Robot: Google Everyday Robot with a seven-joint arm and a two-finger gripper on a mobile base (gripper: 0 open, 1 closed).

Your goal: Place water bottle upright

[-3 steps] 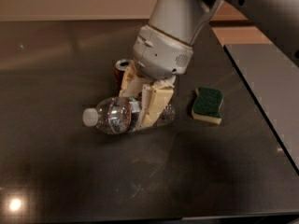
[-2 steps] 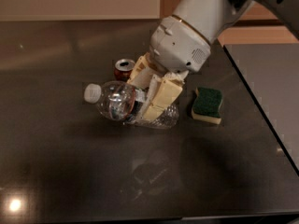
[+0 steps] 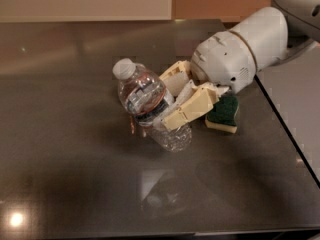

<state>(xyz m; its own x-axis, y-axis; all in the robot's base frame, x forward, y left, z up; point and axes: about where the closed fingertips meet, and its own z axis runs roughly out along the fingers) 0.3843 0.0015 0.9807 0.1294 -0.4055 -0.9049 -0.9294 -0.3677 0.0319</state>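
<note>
Camera view: sideways gripper (image 3: 169, 100) clasps tilted water bottle (image 3: 142, 93).

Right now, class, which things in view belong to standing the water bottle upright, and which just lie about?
Job: water bottle, tilted; gripper, shut around its middle.
Lying about: green-and-yellow sponge on the dark table, beside the gripper.
</note>
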